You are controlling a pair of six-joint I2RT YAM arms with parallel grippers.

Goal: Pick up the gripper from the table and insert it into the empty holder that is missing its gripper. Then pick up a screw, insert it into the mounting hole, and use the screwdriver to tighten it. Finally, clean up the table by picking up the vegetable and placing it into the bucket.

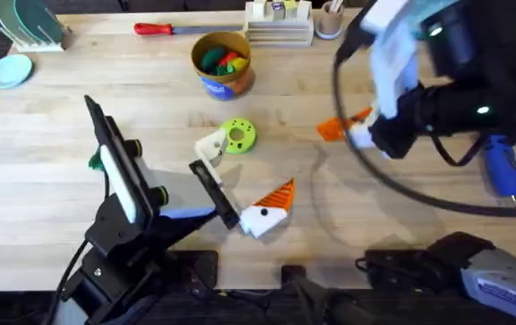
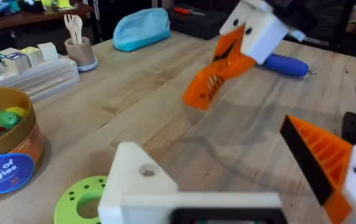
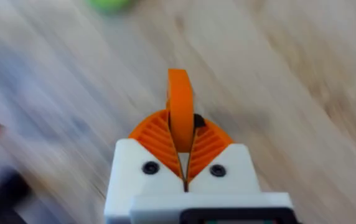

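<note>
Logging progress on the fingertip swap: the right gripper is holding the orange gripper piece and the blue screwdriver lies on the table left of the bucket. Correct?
Not quite. The right gripper does hold the orange gripper piece, but the overhead view shows the blue screwdriver lying far right of the bucket.

Lighting is bright and even across the counter (image 1: 50, 181), apparently from above; no hard glare on the wood. Shadows are soft: curved, faint ones lie on the counter toward its near right corner, under the raised right arm. In the overhead view that arm reads large, dark and smeared. The right wrist view is heavily motion-blurred; the wood grain streaks, while its own fingers (image 3: 159, 143) stay fairly sharp. In the left wrist view the nearest white block (image 2: 140, 186) is out of focus.
</note>
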